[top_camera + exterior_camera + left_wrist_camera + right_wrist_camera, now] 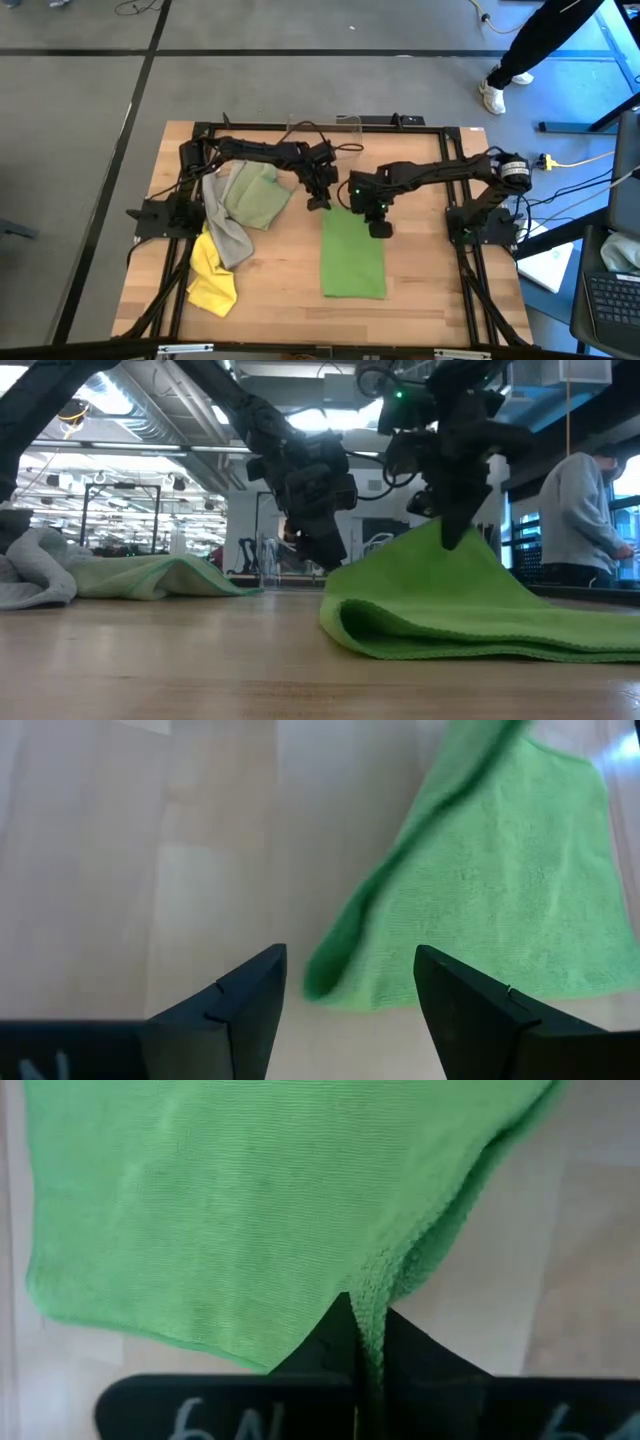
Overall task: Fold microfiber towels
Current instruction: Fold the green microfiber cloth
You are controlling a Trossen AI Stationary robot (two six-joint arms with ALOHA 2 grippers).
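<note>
Pinched tight, the right gripper has its two dark fingers pressed together on a fold of the bright green towel, near the cloth's far right corner. From table height that corner rises into a small peak under the gripper, while the rest of the towel lies doubled over on the wooden table, its rounded folded edge facing the camera. From above, the towel reads as a tall narrow rectangle in the middle of the table, slightly right of centre.

The left gripper hangs just off the towel's far left corner with its fingers spread apart and nothing between them. Its own camera looks down on bare wood and the near edge of the green cloth; it seems to be clear of the cloth, though the angle makes that hard to be sure of.

Three more towels sit on the left side of the table. The pale sage towel lies rumpled beside the left arm. The grey towel drapes in a long strip along its left side, and the yellow towel is bunched at the grey one's near end, touching it. A clear plastic bin stands at the far edge of the table, behind both arms.

A person in a grey top stands in the room beyond the table, off to the right.
</note>
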